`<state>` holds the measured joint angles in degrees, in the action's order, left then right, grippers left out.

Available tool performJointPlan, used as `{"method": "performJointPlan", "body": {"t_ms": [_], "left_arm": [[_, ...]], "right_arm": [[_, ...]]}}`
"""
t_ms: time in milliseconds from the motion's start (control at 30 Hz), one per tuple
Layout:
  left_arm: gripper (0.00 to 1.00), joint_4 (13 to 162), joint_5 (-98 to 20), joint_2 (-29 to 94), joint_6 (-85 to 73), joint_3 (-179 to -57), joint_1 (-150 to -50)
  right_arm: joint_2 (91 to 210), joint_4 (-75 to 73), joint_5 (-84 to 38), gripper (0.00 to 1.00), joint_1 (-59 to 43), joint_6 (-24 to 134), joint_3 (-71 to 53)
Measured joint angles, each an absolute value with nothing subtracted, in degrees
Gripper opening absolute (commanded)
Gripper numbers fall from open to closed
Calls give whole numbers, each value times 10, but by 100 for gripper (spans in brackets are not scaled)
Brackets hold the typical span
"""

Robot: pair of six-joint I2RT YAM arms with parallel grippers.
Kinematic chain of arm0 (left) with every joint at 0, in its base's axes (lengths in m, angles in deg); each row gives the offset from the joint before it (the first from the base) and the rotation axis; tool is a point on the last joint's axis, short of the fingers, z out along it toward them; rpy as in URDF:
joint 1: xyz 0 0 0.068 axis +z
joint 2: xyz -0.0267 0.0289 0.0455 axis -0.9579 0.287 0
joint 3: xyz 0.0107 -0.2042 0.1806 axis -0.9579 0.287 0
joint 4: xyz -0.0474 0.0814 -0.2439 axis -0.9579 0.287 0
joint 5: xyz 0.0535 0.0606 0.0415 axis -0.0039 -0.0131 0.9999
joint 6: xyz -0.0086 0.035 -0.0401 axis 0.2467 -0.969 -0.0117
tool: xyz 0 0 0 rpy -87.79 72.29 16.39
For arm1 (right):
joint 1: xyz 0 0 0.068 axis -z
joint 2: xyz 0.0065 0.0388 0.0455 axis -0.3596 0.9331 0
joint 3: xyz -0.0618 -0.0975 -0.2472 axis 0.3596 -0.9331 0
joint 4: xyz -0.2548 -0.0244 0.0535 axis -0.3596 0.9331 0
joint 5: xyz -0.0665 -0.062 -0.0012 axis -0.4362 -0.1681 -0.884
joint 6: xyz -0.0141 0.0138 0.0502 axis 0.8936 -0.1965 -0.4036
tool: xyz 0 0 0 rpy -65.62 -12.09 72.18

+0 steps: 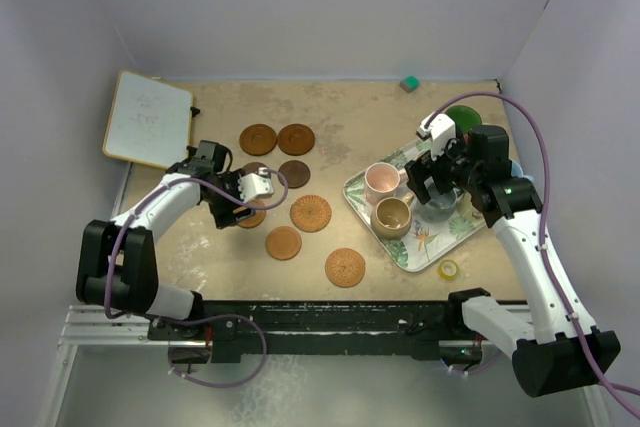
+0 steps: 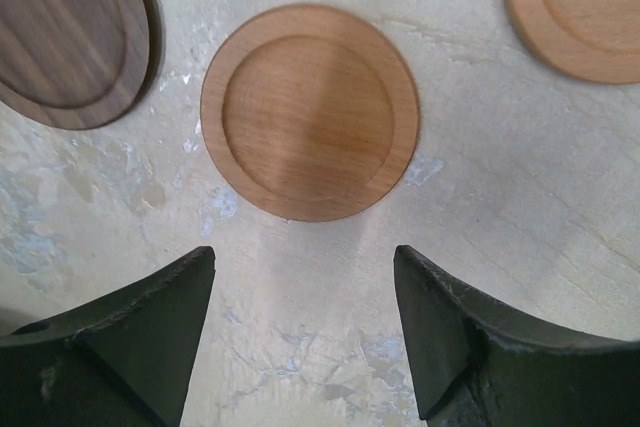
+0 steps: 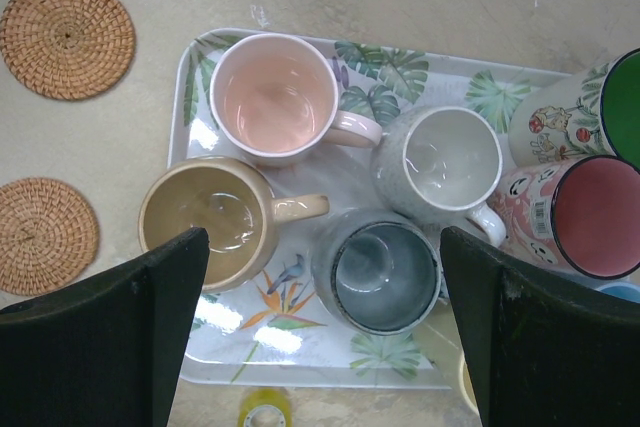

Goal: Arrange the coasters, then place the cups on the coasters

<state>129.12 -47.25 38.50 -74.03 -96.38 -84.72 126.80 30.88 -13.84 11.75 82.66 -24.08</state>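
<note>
Several round coasters (image 1: 296,139) lie spread on the table's left half. My left gripper (image 1: 243,205) hovers low over them, open and holding nothing. In the left wrist view a light wooden coaster (image 2: 310,112) lies flat just ahead of the left gripper (image 2: 305,337). A dark coaster (image 2: 65,32) and another light one (image 2: 580,7) flank it. My right gripper (image 3: 322,267) hangs open above the cups on the tray. Its fingers straddle the slate cup (image 3: 385,272), with the tan cup (image 3: 205,222), pink cup (image 3: 275,97) and grey cup (image 3: 450,159) around it.
The leaf-patterned tray (image 1: 358,197) stands at the right. Red (image 3: 595,217) and green (image 3: 625,107) cups crowd its far side. A yellow tape roll (image 1: 449,269) lies by its near corner. A whiteboard (image 1: 148,119) sits at the back left. Two woven coasters (image 3: 67,37) lie left of the tray.
</note>
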Motion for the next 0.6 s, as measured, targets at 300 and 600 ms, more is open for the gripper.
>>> {"method": "performJointPlan", "body": {"t_ms": [300,600], "left_arm": [[69,1279,-473,449,-739,-960,-828],[64,1265,-475,468,-726,-959,-827]], "right_arm": [[1268,309,-138,100,118,827,-241],[1268,309,-137,100,118,827,-241]]}}
